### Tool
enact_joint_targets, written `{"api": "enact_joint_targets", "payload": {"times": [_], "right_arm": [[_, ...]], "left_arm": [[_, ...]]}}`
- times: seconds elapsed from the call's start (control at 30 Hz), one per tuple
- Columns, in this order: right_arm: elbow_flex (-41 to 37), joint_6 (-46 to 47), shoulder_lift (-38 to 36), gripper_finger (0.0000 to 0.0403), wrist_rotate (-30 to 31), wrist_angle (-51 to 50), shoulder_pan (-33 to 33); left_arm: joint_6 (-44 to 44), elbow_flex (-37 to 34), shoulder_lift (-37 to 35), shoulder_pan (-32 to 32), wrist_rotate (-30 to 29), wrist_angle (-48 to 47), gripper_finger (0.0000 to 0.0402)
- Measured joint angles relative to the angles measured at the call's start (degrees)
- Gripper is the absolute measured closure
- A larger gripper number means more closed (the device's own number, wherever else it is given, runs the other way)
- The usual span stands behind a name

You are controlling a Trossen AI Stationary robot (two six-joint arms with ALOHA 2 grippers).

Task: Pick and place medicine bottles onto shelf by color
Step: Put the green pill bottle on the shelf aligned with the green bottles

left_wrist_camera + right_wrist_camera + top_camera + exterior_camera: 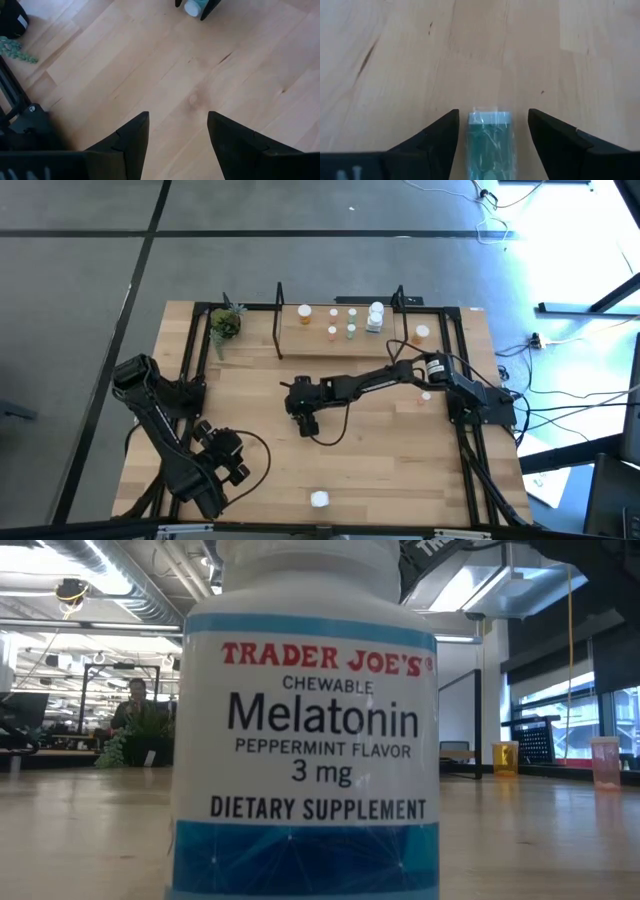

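A pale green bottle [490,142] lies between the right gripper [490,135]'s open fingers (not yet pinched), long axis along them, well short of the shelf [340,330].

Two black jointed arms, left arm [165,430] bulky with blocky segments, right arm [400,380] slender, black cables looped alongside, dark wedge-shaped fingers [437,137].

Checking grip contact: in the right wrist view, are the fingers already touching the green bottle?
No: the green bottle lies between the right gripper fingers with wood visible on both sides.
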Motion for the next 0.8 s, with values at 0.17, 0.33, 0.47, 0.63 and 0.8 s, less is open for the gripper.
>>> {"api": "enact_joint_targets", "payload": {"times": [0.17, 0.33, 0.47, 0.63, 0.8], "right_arm": [[0.00, -0.09, 0.00, 0.0207, 0.15, 0.02, 0.02], [0.00, -0.15, 0.00, 0.0246, -0.07, 0.11, 0.15], [0.00, -0.25, 0.00, 0.0273, -0.22, 0.31, 0.35], [0.00, -0.18, 0.00, 0.0277, -0.37, 0.35, 0.44], [0.00, 2.45, 0.00, 0.0257, -0.40, 0.33, 0.44]], "left_arm": [[0.01, 0.00, 0.00, -0.02, 0.27, 0.00, 0.0207], [0.01, 0.00, 0.00, -0.01, 0.29, 0.00, 0.0207], [0.01, 0.00, 0.00, 0.00, 0.31, 0.00, 0.0207], [0.03, 0.00, 0.00, -0.01, 0.36, 0.01, 0.0207], [0.03, 0.00, 0.00, 0.00, 0.38, 0.02, 0.0207]]}}
